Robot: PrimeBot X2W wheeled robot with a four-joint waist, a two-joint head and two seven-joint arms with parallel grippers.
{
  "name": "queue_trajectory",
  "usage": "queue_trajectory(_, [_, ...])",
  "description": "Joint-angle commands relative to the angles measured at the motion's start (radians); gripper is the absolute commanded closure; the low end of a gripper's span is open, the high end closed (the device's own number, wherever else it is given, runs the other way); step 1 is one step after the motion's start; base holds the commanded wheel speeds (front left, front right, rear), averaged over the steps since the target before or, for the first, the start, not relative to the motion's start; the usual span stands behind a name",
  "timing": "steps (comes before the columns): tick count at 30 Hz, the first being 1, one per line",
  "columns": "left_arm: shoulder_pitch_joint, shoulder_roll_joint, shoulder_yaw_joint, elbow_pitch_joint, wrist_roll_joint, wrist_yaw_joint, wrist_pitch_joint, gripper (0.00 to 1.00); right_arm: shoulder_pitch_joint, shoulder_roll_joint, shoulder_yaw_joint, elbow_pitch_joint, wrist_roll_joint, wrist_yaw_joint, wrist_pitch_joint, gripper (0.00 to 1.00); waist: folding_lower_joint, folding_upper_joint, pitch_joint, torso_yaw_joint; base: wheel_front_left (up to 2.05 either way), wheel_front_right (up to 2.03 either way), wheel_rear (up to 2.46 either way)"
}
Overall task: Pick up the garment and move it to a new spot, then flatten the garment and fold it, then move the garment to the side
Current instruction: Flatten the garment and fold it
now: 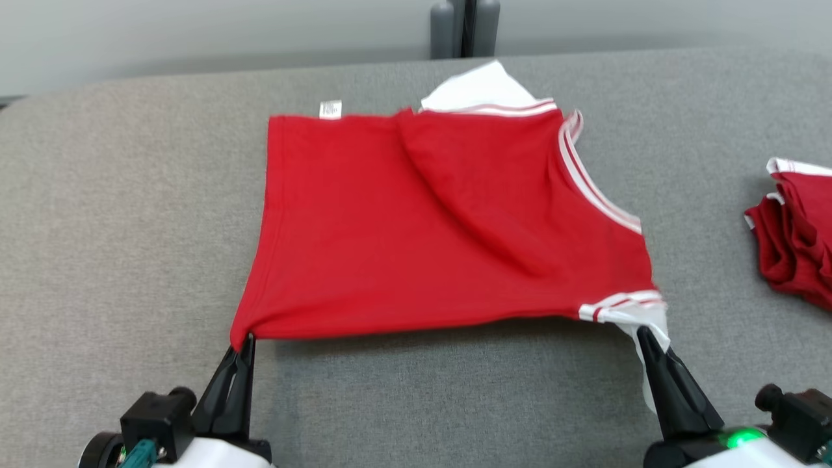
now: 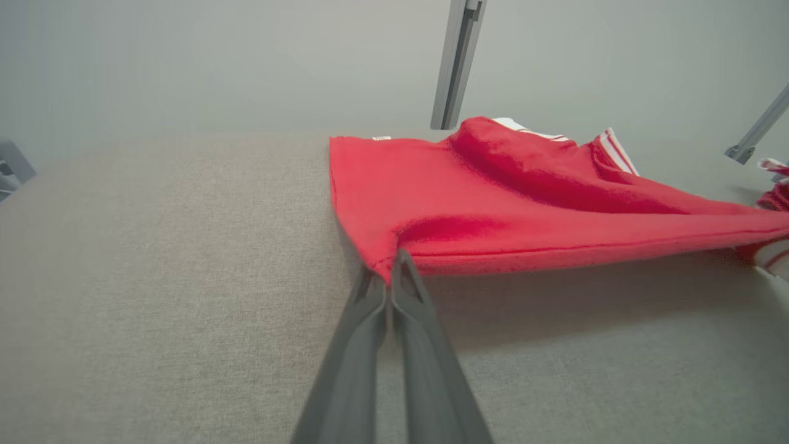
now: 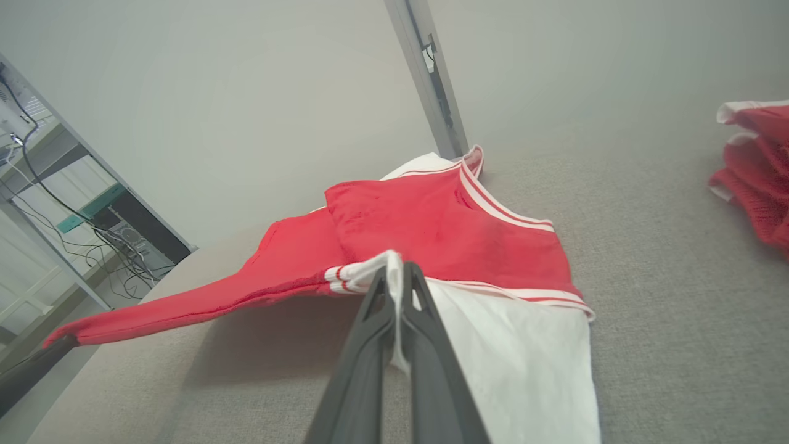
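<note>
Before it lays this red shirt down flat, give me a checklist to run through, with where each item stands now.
1. Left gripper shut on the red shirt's near left corner: ok.
2. Right gripper shut on the white striped cuff: ok.
3. Near edge stretched between both grips: ok.
4. Shirt free of folds: not ok, a diagonal crease crosses the middle.
5. Apart from the pile of red garments on the right: ok.
6. Layers pinched in each grip: cannot tell.
</note>
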Motion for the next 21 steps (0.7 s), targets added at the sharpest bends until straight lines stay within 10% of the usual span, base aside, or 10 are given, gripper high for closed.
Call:
queue_trajectory(1, [0.024, 0.012, 0.005, -0.026, 0.008, 0.015, 0.012, 1.0, 0.033, 0.001, -0.015, -0.034, -0.021, 0.001, 0.035, 1.0, 0.0, 0.0, -0.038, 0.01, 0.0, 0.0, 0.0])
queue_trajectory(21, [0.12, 0.039, -0.029, -0.038, -0.066, 0.024, 0.176, 1.0, 0.128, 0.004, -0.007, 0.009, -0.096, 0.001, 0.201, 1.0, 0.0, 0.0, -0.07, 0.02, 0.0, 0.0, 0.0])
